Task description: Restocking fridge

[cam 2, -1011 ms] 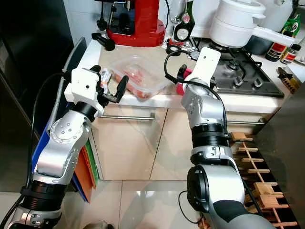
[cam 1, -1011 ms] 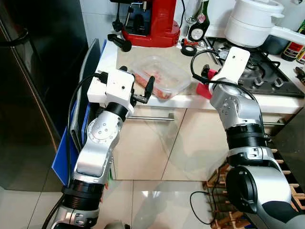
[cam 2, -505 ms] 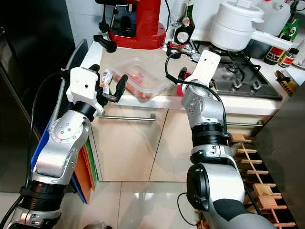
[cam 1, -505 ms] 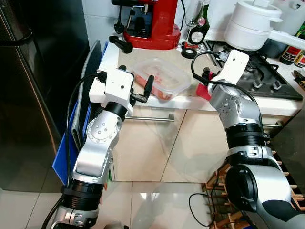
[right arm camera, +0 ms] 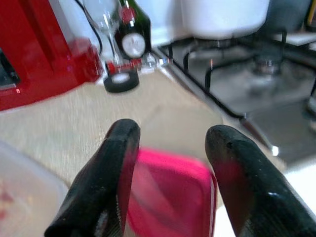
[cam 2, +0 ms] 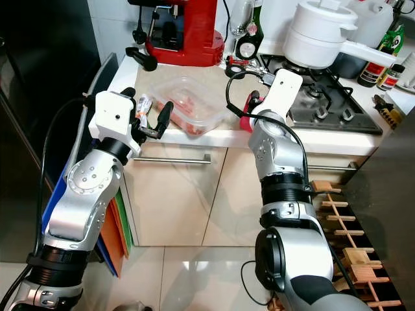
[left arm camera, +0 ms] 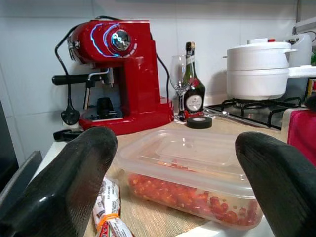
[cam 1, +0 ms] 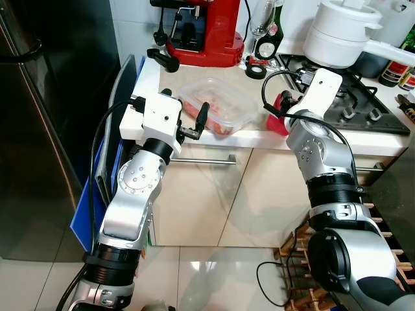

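Observation:
A clear lidded tub of red food [cam 1: 217,103] lies on the counter [cam 1: 170,76] near its front edge. My left gripper [cam 1: 185,111] hovers just in front of the tub, open, and its fingers [left arm camera: 74,182] frame the tub [left arm camera: 197,173] without touching it. A wrapped sausage pack [left arm camera: 108,210] lies beside the tub. At the counter edge to the right sits a small pink box [cam 1: 279,116]. My right gripper [right arm camera: 170,163] is open, with a finger on either side of the pink box [right arm camera: 168,202]. The dark fridge [cam 1: 39,116] stands shut at the left.
Behind the tub are a red coffee machine [cam 1: 207,29], a bottle [cam 1: 267,39], a wine glass and a black tape roll [cam 1: 256,70]. A white pot [cam 1: 340,35] sits on the hob. Blue boards [cam 1: 84,214] lean beside the fridge. A wooden rack [cam 1: 305,285] is on the floor.
My right wrist has edged slightly upward over the pink box. The left arm and the tub have stayed put.

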Available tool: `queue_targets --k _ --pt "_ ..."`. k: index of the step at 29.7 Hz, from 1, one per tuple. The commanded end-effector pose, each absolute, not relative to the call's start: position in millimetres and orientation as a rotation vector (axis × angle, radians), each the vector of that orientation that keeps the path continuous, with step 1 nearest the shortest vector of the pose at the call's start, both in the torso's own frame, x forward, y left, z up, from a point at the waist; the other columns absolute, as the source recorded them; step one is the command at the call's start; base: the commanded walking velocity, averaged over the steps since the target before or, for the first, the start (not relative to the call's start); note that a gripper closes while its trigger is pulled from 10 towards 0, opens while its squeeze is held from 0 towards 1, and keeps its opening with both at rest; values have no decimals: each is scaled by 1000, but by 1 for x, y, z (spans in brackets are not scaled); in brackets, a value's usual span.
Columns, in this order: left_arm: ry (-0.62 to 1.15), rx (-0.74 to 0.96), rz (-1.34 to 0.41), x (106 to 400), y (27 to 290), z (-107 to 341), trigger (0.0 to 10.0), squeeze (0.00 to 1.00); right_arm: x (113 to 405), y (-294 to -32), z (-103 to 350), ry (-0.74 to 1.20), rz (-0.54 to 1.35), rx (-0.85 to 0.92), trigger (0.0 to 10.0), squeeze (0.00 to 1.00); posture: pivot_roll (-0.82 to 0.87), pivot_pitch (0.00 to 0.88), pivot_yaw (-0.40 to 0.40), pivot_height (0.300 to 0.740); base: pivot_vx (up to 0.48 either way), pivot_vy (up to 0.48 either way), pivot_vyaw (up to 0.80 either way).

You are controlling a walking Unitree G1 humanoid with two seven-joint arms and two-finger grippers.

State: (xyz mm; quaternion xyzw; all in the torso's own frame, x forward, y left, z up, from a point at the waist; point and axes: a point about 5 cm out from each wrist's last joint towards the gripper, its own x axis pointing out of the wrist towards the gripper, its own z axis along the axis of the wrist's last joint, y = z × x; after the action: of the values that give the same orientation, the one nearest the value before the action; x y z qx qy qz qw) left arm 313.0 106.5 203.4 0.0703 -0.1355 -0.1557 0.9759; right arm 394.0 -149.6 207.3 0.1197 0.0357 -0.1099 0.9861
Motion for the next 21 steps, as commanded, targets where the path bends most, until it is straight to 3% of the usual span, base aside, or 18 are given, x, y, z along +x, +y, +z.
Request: queue_targets --k 1,9,11,13,14,20,21 --pt "-285 144 -317 312 105 207 10000 0 395 -155 232 -58 -218 211 0 133 120 0 -85 740 0 0 0" --pt "-289 145 -318 313 104 207 10000 0 397 -156 250 -168 -197 154 0 133 123 0 -91 740 0 0 0" --pt "-290 145 -318 313 104 207 10000 0 396 -155 259 -227 -199 120 0 43 124 0 -92 740 0 0 0" --pt "-290 145 -318 313 104 208 10000 0 395 -155 263 -258 -198 101 0 27 124 0 -92 740 0 0 0" --pt "-292 144 -316 313 105 208 10000 0 391 -153 273 -332 -200 50 10000 27 124 0 -91 740 0 0 0" --pt "-294 140 -321 313 103 208 10000 0 379 -150 284 -465 -186 -11 10000 0 122 0 -97 740 0 0 0" --pt "-296 139 -320 312 103 208 10000 0 372 -158 280 -492 -214 -16 10000 0 127 0 -103 740 0 0 0"
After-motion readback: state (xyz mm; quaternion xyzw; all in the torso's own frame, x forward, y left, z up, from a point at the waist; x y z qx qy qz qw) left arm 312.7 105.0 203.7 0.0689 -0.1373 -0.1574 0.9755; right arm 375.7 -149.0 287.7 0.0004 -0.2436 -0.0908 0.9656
